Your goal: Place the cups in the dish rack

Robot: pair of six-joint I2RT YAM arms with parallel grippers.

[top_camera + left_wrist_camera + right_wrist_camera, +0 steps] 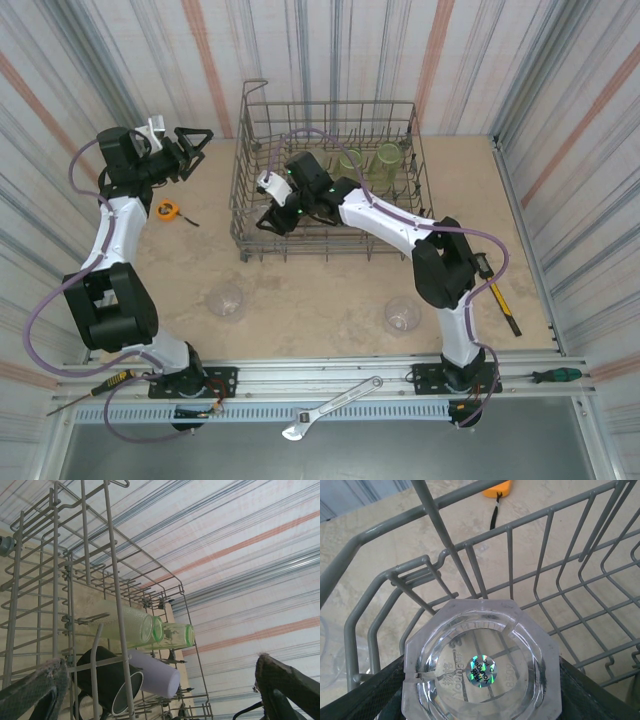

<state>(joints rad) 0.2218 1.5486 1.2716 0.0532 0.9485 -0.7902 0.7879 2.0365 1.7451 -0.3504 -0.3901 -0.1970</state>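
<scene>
cups (131,626) in dish rack (320,125), clear cup (482,665) gripped

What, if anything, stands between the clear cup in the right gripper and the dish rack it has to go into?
Nothing visible does. The right gripper holds the clear cup over the dish rack, at its left end, with only the rack's own wires beyond it. The yellow-green cups sit apart, toward the far right.

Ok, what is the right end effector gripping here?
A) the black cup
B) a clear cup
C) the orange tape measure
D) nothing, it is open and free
B: in the right wrist view a clear cup, its octagonal base facing the camera, sits clamped between the fingers of the right end effector, close against the dish rack wires.
</scene>
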